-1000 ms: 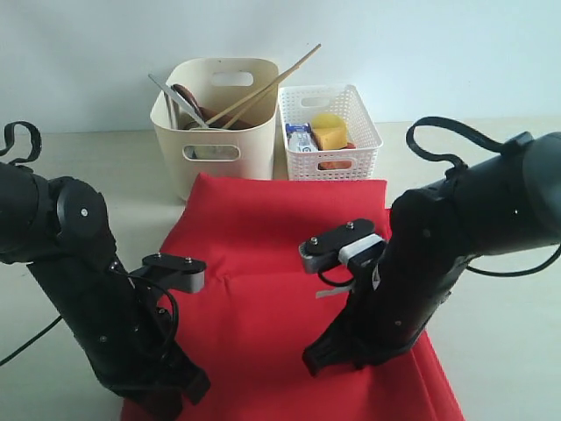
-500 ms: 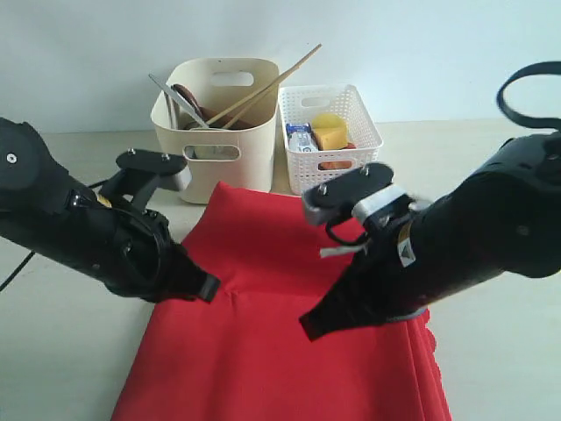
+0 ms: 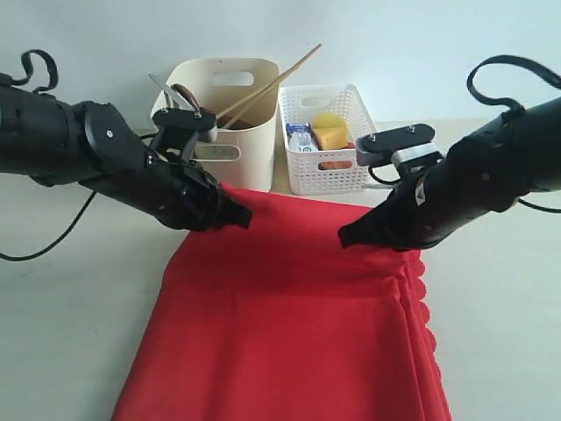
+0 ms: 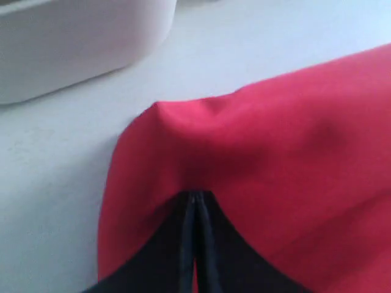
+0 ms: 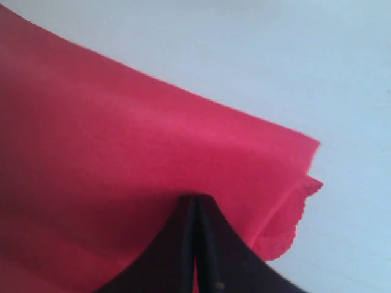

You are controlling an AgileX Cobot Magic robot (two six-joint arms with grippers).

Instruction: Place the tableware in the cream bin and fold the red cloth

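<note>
Exterior view, cloth: a large, plain, bright red cloth (image 3: 289,324) lay on the pale table (image 3: 70,307), layered along its scalloped right side.
Exterior view, left gripper: the black left gripper (image 3: 241,217) was at the cloth's far left corner, jaws clenched on fabric.
Exterior view, right gripper: the black right gripper (image 3: 346,237) was closed and empty above the far right corner.
Exterior view, bin: a tall cream plastic bin (image 3: 259,149) stood just beyond the cloth, with two wooden chopsticks (image 3: 272,83) and a silver metal knife (image 3: 162,86) sticking out.
Exterior view, basket: a white lattice basket (image 3: 307,171) stood just right of the bin.
Left wrist view, grip: the left gripper (image 4: 195,198) was closed on bunched red cloth (image 4: 275,140), with the cream bin (image 4: 73,43) near.
Right wrist view, grip: the right gripper (image 5: 195,200) was closed on nothing above the red cloth (image 5: 122,140), with the scalloped layer underneath.
</note>
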